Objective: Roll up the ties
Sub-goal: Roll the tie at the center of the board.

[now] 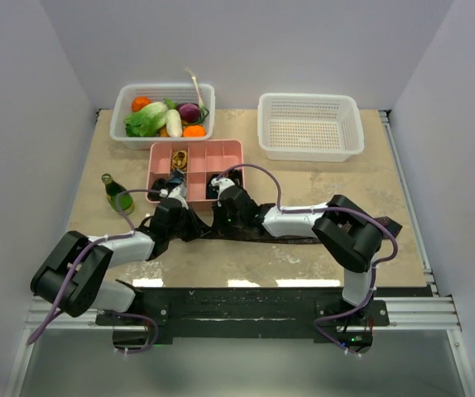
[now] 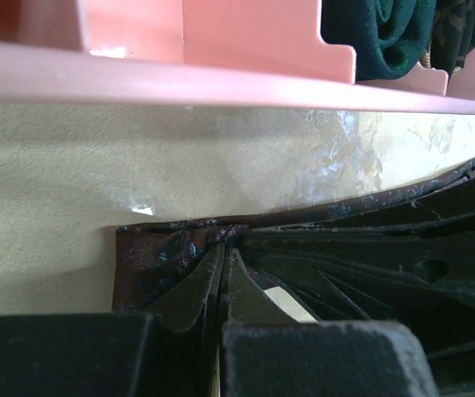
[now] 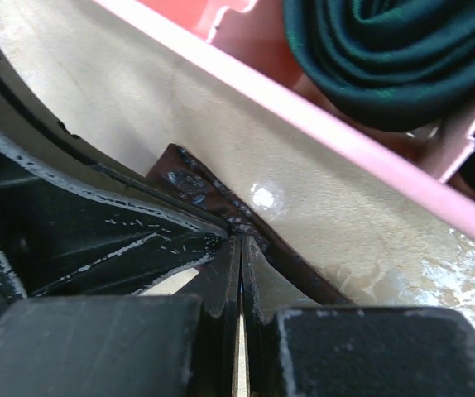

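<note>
A brownish-maroon tie [image 1: 295, 237] lies as a flat strip along the table in front of the pink divided tray [image 1: 221, 153]. Its left end shows in the left wrist view [image 2: 151, 260] and the right wrist view [image 3: 189, 182]. My left gripper [image 1: 194, 227] is shut and pinches this end [image 2: 223, 246]. My right gripper [image 1: 215, 224] is shut on the same end right beside it [image 3: 242, 241], and the fingers of the two grippers touch. A rolled dark green tie [image 3: 395, 50] sits in a tray compartment, also seen in the left wrist view [image 2: 386, 37].
The tray's near rim [image 2: 138, 83] stands just beyond both grippers. A green bottle [image 1: 117, 194] stands left of the tray. A white basket of vegetables [image 1: 163, 112] and an empty white basket [image 1: 310, 126] stand at the back.
</note>
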`<action>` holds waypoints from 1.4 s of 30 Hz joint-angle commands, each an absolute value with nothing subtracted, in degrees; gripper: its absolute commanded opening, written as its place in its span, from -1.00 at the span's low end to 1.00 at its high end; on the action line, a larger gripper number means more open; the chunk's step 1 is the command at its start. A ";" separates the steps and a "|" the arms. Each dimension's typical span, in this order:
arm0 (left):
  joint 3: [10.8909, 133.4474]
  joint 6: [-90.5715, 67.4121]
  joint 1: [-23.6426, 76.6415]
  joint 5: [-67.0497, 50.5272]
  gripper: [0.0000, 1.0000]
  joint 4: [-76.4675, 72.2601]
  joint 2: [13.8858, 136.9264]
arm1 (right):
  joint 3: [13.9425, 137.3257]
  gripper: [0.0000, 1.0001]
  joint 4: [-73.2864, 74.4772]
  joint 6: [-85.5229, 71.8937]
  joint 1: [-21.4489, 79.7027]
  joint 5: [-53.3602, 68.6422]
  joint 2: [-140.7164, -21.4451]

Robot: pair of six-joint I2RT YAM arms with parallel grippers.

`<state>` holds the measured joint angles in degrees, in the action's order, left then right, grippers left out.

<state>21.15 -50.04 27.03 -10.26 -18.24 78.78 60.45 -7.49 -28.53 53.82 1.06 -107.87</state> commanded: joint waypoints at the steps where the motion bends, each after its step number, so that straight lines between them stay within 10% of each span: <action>1: 20.39 -51.50 27.33 -12.66 -1.00 -23.91 79.19 | 60.21 -1.00 -10.11 -29.44 54.14 2.64 -109.07; 5: 21.27 -50.02 27.33 -10.73 -1.00 -20.40 75.60 | 59.94 -1.00 -9.40 -29.27 54.14 1.67 -109.07; 12: 26.18 -46.15 26.90 -5.89 0.03 -8.89 70.14 | 59.50 -1.00 -9.84 -28.83 54.05 1.67 -109.69; 15: 26.72 -45.26 25.93 -4.14 0.15 -5.02 68.30 | 59.15 -1.00 -10.19 -28.92 54.05 1.76 -109.95; 31: 16.44 -46.40 18.02 -12.29 0.14 -13.78 66.97 | 57.83 -1.00 -10.46 -29.00 54.14 1.50 -109.34; 42: 10.81 -49.92 17.84 -15.21 -0.37 -22.41 69.17 | 57.83 -1.00 -10.63 -29.09 54.14 1.41 -108.98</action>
<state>12.75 -48.64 18.22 -13.76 -18.02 68.38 58.78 -11.68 -28.95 53.67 1.19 -108.90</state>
